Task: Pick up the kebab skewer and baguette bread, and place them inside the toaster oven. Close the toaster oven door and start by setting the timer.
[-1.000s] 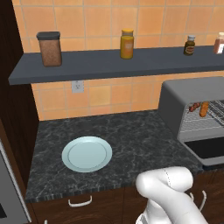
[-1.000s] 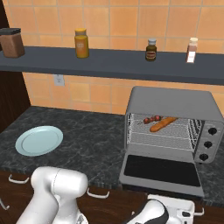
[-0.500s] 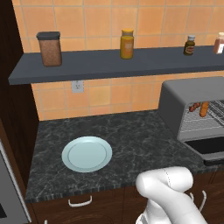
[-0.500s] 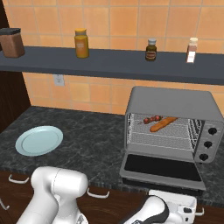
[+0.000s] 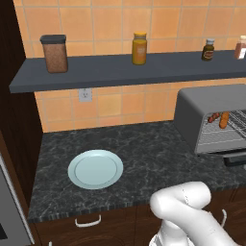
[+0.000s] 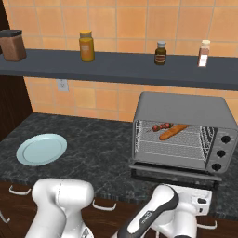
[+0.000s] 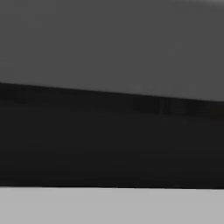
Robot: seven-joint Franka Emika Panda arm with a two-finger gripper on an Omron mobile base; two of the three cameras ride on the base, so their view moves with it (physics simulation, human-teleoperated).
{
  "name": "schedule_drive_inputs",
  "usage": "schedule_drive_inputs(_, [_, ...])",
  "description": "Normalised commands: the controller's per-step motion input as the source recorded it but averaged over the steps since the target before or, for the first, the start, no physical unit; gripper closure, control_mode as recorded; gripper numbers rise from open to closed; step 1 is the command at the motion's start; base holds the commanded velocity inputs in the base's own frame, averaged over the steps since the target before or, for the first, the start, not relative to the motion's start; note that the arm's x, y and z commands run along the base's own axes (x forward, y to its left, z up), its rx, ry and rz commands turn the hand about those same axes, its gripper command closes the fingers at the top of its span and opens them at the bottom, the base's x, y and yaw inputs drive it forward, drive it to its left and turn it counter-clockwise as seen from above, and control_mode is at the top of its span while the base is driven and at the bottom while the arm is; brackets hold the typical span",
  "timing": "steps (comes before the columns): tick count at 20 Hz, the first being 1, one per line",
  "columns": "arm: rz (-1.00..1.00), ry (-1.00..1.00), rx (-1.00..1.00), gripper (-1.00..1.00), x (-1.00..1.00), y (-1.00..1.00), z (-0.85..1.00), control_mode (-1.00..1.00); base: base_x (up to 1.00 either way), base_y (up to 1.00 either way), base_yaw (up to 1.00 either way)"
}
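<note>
On the wire rack inside the boxy grey toaster oven [image 6: 186,135], the dark meat kebab skewer [image 6: 160,126] lay beside the orange-brown baguette [image 6: 173,131], while the robot's gripper, fingers spread wide, worked below the partly raised dark glass door [image 6: 174,174].

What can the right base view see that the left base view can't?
Right base view: the whole front of the toaster oven, with three knobs down its right side. Left base view: a grey appliance front at the bottom left edge. Both: the pale blue plate on the counter, the kebab skewer and baguette bread lying on the oven's rack, and the jars on the shelf.
</note>
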Motion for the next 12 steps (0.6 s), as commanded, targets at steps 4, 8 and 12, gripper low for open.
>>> schedule_drive_inputs(4, [0.0, -0.01, 0.0, -1.0, 0.51, 0.0, 0.52, -1.0, 0.0, 0.0, 0.0])
schedule_drive_inputs(8, [0.0, 0.0, 0.0, -1.0, 0.75, 0.08, 0.51, -1.0, 0.0, 0.0, 0.0])
schedule_drive_inputs(12, [0.0, 0.0, 0.0, -1.0, 0.71, 0.09, 0.33, -1.0, 0.0, 0.0, 0.0])
